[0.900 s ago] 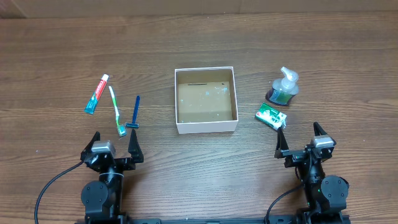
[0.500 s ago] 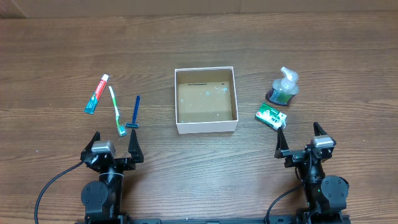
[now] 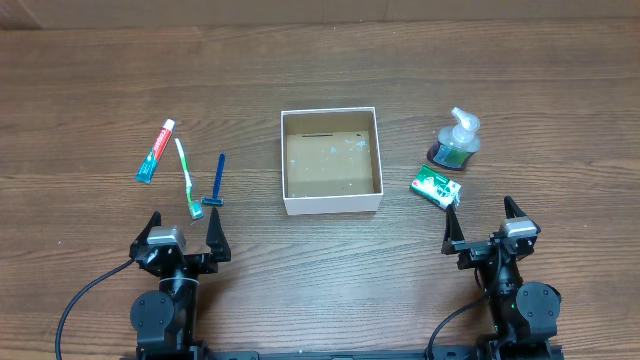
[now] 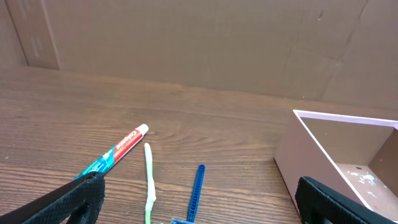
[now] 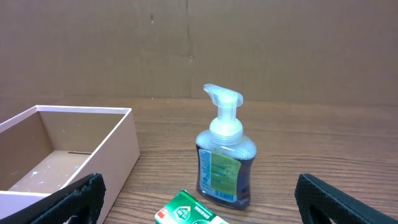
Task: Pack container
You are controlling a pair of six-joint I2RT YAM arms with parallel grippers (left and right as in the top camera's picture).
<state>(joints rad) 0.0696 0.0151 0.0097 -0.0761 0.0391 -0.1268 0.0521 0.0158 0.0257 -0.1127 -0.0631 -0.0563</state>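
The container (image 3: 331, 206), a square white-walled box with a brown floor, sits mid-table and holds nothing; it also shows in the left wrist view (image 4: 311, 158) and the right wrist view (image 5: 118, 146). Left of it lie a toothpaste tube (image 3: 155, 152), a green-white toothbrush (image 3: 187, 177) and a blue razor (image 3: 216, 182). Right of it stand a soap pump bottle (image 3: 456, 140) and a green soap box (image 3: 435, 186). My left gripper (image 3: 183, 233) is open and empty, just short of the razor. My right gripper (image 3: 483, 227) is open and empty, just short of the green box.
The wooden table (image 3: 320, 80) extends all round. A brown cardboard wall (image 4: 199, 43) stands behind the table's far edge. Both arm bases sit at the near edge.
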